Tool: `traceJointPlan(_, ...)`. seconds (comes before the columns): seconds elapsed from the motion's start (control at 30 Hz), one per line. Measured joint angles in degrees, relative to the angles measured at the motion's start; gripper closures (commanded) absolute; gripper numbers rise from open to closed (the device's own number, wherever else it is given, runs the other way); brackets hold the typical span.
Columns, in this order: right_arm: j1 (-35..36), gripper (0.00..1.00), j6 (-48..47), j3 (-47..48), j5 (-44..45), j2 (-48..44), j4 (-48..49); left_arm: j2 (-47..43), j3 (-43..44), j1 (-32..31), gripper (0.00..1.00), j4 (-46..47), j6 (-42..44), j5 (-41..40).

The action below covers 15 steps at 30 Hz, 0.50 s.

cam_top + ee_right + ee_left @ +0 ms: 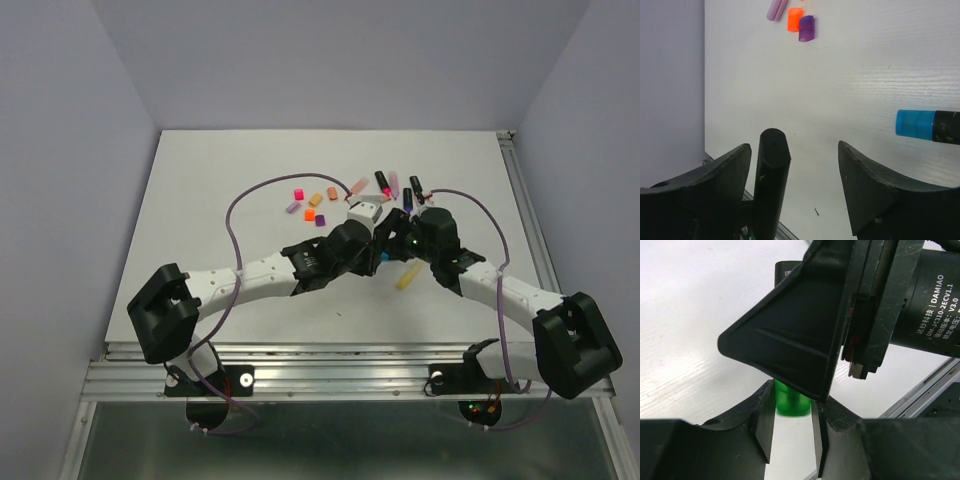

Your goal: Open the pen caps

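Left gripper (792, 436): jaws narrow, apparently clamping the green cap (790, 401).
Right gripper (794, 150): jaws wide, flanking the black barrel (772, 172).
Blue cap (915, 124): three o'clock, on its pen.

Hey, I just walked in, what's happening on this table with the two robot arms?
Both arms meet mid-table over one short black-barrelled highlighter pen. The left gripper is shut on what appears to be its stubby green plastic cap. The right gripper straddles the barrel, jaws open and not clamped. The join between cap and barrel is hidden. Several loose coloured caps lie on the white table, and a blue-capped black pen lies nearby.
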Motion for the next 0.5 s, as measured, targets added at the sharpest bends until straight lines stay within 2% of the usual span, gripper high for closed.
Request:
traceJointPlan(0.07,0.7,0.36,0.0,0.4,0.1,0.3,0.3,0.0,0.0,-0.2,1.0,0.0,0.0,0.0)
traceJointPlan(0.17,1.1,0.55,-0.3,0.7,0.2,0.7,1.3,0.0,0.0,-0.3,1.0,0.3,0.0,0.0)
traceJointPlan(0.23,1.3,0.62,-0.2,1.0,0.2,1.2,1.7,0.0,0.0,-0.2,1.0,0.4,0.0,0.0)
traceJointPlan(0.33,1.4,0.82,0.4,1.3,-0.2,2.0,2.3,0.2,0.0,-0.2,1.0,0.2,-0.1,-0.1)
traceJointPlan(0.4,1.6,0.99,0.5,1.7,-0.4,2.2,3.0,0.7,0.0,-0.2,1.0,0.3,-0.3,-0.2)
traceJointPlan(0.5,1.7,0.99,0.2,1.8,-0.3,2.2,3.0,0.7,0.0,-0.2,1.0,0.3,-0.4,-0.3)
